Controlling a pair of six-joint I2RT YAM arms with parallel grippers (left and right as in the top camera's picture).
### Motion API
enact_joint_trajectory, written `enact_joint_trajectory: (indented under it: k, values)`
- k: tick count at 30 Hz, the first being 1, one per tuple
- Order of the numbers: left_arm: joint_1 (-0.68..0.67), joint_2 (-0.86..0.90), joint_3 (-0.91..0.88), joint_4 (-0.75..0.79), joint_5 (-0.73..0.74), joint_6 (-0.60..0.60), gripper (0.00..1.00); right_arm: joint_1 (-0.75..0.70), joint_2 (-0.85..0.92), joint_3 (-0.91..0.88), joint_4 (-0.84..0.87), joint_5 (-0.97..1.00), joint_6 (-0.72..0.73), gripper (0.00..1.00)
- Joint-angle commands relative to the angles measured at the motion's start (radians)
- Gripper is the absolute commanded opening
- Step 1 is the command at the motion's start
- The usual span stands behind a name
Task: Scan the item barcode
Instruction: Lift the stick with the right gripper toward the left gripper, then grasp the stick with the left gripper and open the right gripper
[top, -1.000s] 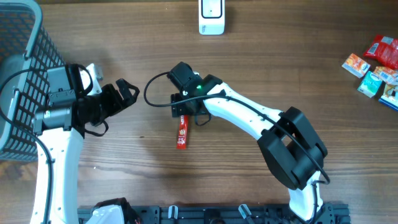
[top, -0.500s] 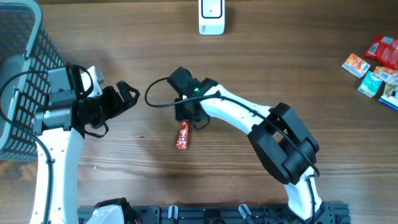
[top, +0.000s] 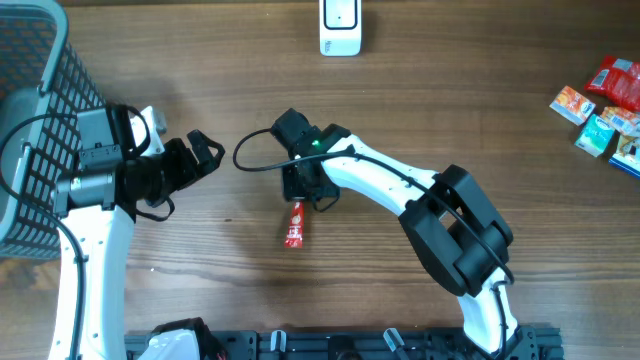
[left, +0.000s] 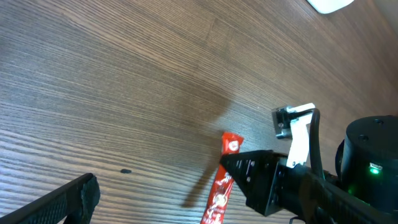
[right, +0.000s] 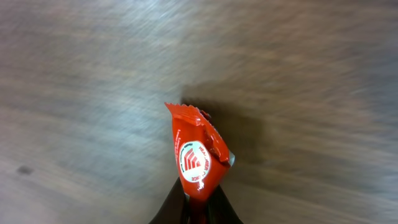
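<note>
Worktop (top: 450, 120): wood-grain surface carrying every item.
Basket (top: 40, 120): grey mesh, far-left edge.
Left pincer (top: 210, 148): jaws spread wide, holding nothing, just right of the basket.
Right pincer (top: 300, 195): jaws closed tight on 1 end of the red sachet (top: 294, 224).
Scanner (top: 340, 27): white unit, top centre, well apart from the sachet.
Red sachet: mid-worktop, held in the right pincer, free end pointing toward the robot base.

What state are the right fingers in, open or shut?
Shut. Right wrist view shows the fingers pinching the near end of the red packet.
</note>
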Motion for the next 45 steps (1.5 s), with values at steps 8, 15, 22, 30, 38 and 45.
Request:
enact_joint_trajectory:
  k: [8, 15, 22, 30, 38, 45]
  values:
    - [-0.002, -0.009, 0.008, -0.005, -0.043, 0.006, 1.0, -0.127, -0.043, 0.014, 0.029, -0.444, -0.005, 0.04]
    - [-0.008, 0.03, 0.006, -0.069, -0.031, 0.006, 1.0, -0.162, -0.043, 0.01, 0.036, -0.499, 0.061, 0.04]
    - [-0.016, 0.17, -0.013, -0.136, 0.122, 0.01, 1.0, -0.162, -0.043, 0.01, 0.092, -0.586, 0.163, 0.04]
    - [-0.059, 0.356, -0.048, -0.045, 0.36, 0.061, 0.99, -0.166, -0.043, 0.01, 0.209, -0.694, 0.341, 0.04]
    - [-0.062, 0.455, -0.048, 0.098, 0.521, 0.008, 0.92, -0.166, -0.043, 0.01, 0.29, -0.855, 0.414, 0.04]
    - [-0.062, 0.466, -0.047, 0.146, 0.692, -0.025, 0.54, -0.166, -0.042, 0.01, 0.294, -0.867, 0.44, 0.04]
